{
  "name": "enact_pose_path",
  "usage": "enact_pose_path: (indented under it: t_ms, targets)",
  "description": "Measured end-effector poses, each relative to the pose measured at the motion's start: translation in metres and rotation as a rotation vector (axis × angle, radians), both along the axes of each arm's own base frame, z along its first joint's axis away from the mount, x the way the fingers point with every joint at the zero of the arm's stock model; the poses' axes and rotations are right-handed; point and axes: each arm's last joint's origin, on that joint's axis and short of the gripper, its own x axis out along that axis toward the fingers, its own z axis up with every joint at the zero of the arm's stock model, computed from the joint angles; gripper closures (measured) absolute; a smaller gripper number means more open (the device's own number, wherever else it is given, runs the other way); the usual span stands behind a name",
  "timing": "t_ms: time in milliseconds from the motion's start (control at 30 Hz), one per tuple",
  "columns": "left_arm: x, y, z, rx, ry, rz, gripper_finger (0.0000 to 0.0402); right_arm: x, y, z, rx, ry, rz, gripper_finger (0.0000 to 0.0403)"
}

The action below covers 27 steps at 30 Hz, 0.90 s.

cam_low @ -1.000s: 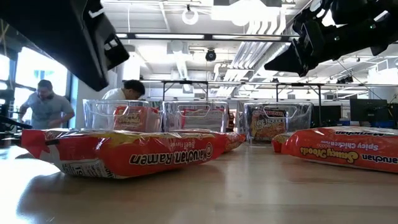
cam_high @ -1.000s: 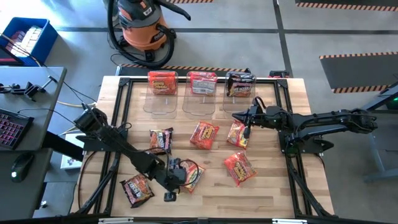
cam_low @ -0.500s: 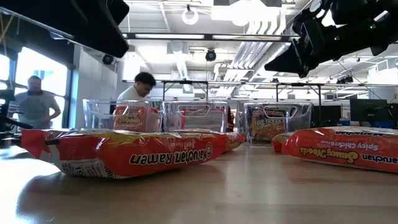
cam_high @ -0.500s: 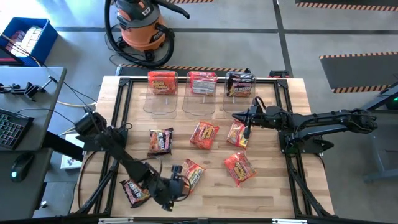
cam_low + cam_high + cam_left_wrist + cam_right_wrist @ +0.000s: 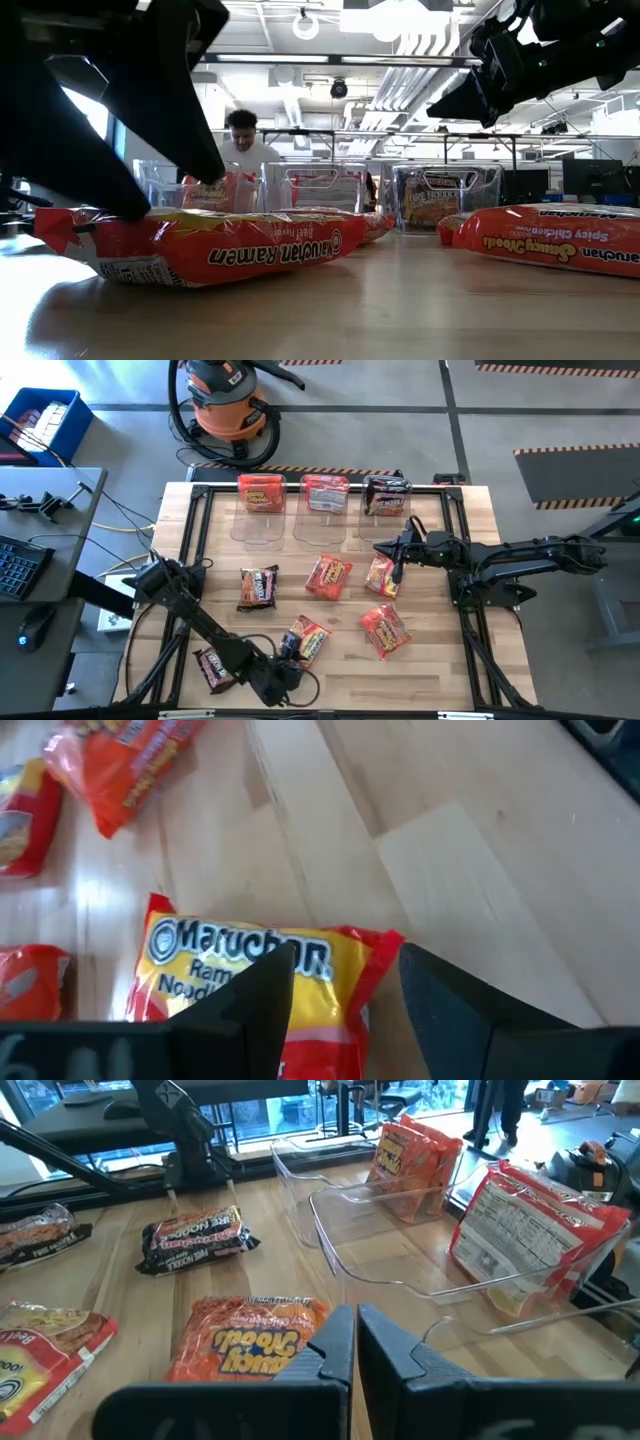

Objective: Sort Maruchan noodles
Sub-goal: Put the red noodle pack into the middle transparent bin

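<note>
Several Maruchan noodle packets lie flat on the wooden table. An orange-and-yellow packet [image 5: 307, 640] [image 5: 250, 970] lies near the front, and my left gripper [image 5: 291, 658] [image 5: 345, 985] stands open over its near end, slanting down, one finger on either side. My right gripper [image 5: 399, 552] [image 5: 357, 1342] is shut and hangs over the table's right middle, above an orange packet [image 5: 382, 575]. Other packets: dark [image 5: 257, 586], orange [image 5: 329, 576], orange-red [image 5: 385, 630], and a dark one [image 5: 215, 668] partly under my left arm. My left gripper comes at the orange-and-yellow packet's near end [image 5: 330, 960] slanting down from the table's near side. In the low view one fingertip [image 5: 128, 205] reaches the packet's top, but I cannot tell whether it touches. The packet lies flat on the table.
Three clear bins [image 5: 262, 520] [image 5: 325, 522] [image 5: 385, 520] stand along the far edge, each with a packet upright at its far end. A black frame [image 5: 195, 550] borders the table. A person shows in the room beyond the bins [image 5: 240, 135].
My left gripper has gone toward the table's near edge and down, rolling about its own line, so its fingers now stand by the orange-and-yellow packet's near end. The packet has stayed where it was.
</note>
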Motion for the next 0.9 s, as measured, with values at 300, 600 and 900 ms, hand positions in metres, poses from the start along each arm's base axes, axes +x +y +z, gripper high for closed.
enact_pose_path:
  t_ms: [300,600,900]
  targets:
    - [0.010,-0.008,-0.017,0.118,0.108,0.014,0.0227,0.000,0.000,-0.001,0.001,0.007,0.000,0.0403]
    - [0.014,-0.002,-0.018,0.098,0.084,0.102,0.0297,0.000,0.000,-0.001,0.009,0.007,0.002,0.0403]
    - [0.014,0.007,-0.005,0.088,0.101,0.118,0.0392,0.001,0.010,-0.001,0.026,0.013,0.262,0.0391]
